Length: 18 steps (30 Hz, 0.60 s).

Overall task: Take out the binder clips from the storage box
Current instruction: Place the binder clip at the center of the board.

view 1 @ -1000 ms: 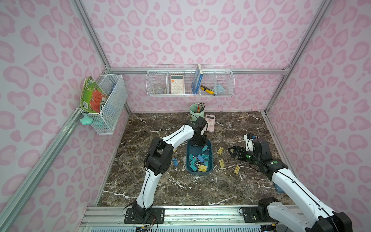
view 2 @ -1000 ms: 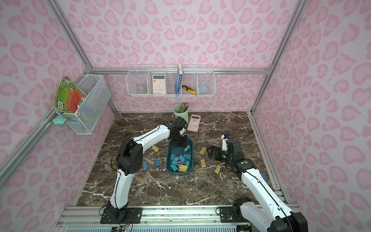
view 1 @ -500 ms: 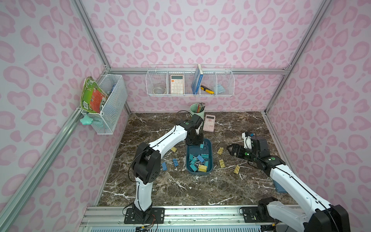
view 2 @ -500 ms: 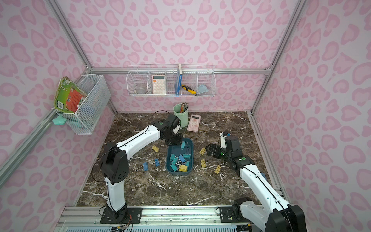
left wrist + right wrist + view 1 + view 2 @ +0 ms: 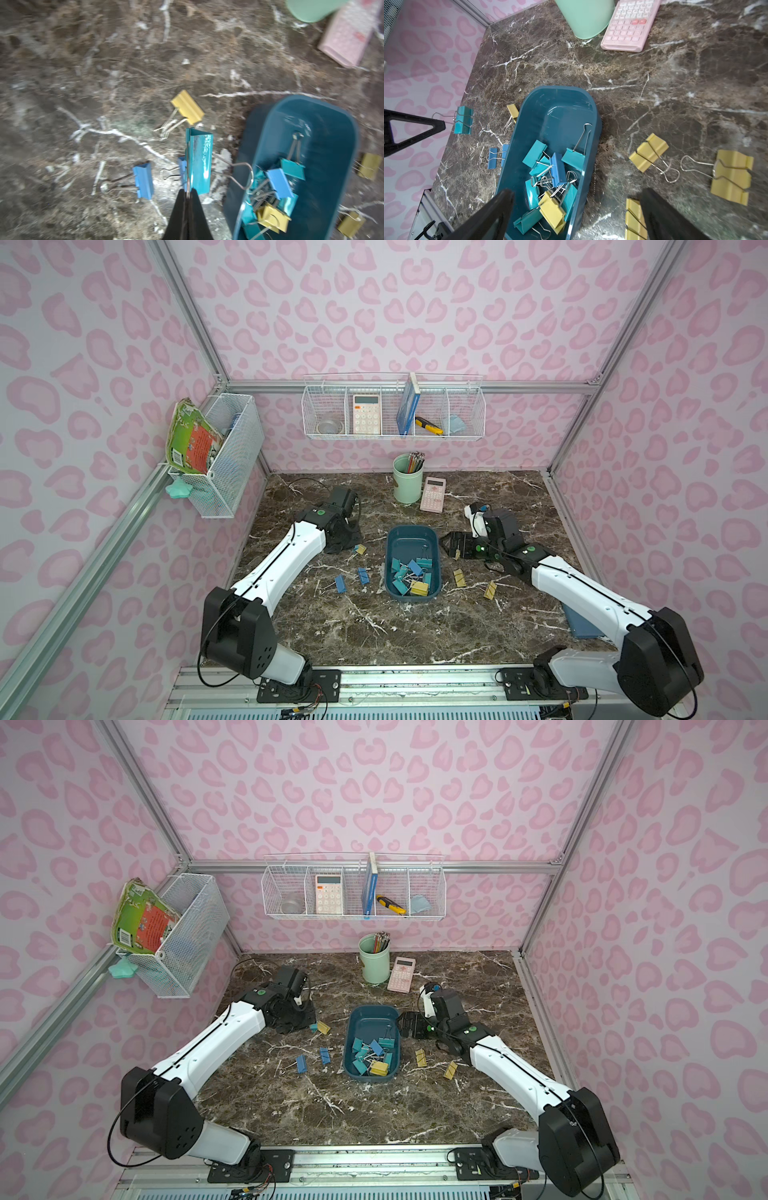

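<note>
left fingers (image 5: pixel 180 214): pinched fully together on the thin wire handle of one teal clip (image 5: pixel 200 162), its body sticking out past the tips.
right fingers (image 5: pixel 492 209): spread wide, gripping nothing, poised well above the table at the right wall of the box.
teal clip, place: outside the storage box (image 5: pixel 411 537), off its left side, over bare tabletop (image 5: pixel 374 639), just beside a loose yellow clip (image 5: pixel 188 110).
teal clip, height: apparently lifted clear of the tabletop, though blur in the left wrist view leaves contact unsettled.
binder clips (image 5: pixel 409 577) in the box: a tangled heap of teal, blue and yellow, bunched at the end nearer the robot; the far end bare apart from one wire handle.
already out: two blue clips (image 5: pixel 340 584) to the left of the box, yellow clips (image 5: pixel 458 577) to its right.
box axis: long side running away from the robot, between the two arms.
relation for the coming move: judged a release by the left; box rim to the right of the held clip and apart from it, bare stone below, so straight down looks free.
nearer to the heap: the right arm, with the heap between and just ahead of its open tips in the right wrist view.
likely snag: interlocked handles, more than one clip coming up at once.
</note>
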{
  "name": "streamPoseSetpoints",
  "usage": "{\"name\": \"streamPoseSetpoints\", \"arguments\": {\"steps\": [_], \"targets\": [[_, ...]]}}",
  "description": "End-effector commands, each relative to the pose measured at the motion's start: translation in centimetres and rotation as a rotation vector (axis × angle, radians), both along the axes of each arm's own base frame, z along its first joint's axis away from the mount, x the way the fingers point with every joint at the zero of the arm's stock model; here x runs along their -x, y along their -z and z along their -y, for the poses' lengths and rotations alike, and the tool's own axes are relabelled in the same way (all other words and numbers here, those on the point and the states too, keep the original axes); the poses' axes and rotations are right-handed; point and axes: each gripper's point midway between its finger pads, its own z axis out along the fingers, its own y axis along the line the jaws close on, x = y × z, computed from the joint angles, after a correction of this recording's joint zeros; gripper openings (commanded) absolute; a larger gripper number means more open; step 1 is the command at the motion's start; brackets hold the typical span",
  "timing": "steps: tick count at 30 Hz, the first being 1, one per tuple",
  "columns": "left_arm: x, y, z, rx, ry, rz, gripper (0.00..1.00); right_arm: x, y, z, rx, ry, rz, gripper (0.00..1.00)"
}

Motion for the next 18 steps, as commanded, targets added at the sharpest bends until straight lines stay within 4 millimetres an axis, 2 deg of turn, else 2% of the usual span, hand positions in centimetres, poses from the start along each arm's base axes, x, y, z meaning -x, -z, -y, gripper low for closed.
{"name": "streamPoseSetpoints", "arguments": {"steps": [1, 4, 7, 18], "targets": [[1.6, 1.0, -4.6, -0.118, -0.129, -0.054, 0.00, -0.6, -0.9, -0.5, 0.007, -0.006, 0.039, 0.99], [2.3, 2.0, -6.9, -0.192, -0.187, -0.116, 0.00, -0.6, -0.9, -0.8, 0.014, -0.012, 0.038, 0.99], [2.2, 3.1, -8.0, -0.256, -0.213, -0.176, 0.00, -0.4, -0.7, -0.6, 0.023, -0.005, 0.032, 0.99], [-0.1, 7.0, -7.3, -0.264, -0.209, -0.275, 0.00, 0.5, -0.7, -0.5, 0.040, -0.007, 0.027, 0.99]]}}
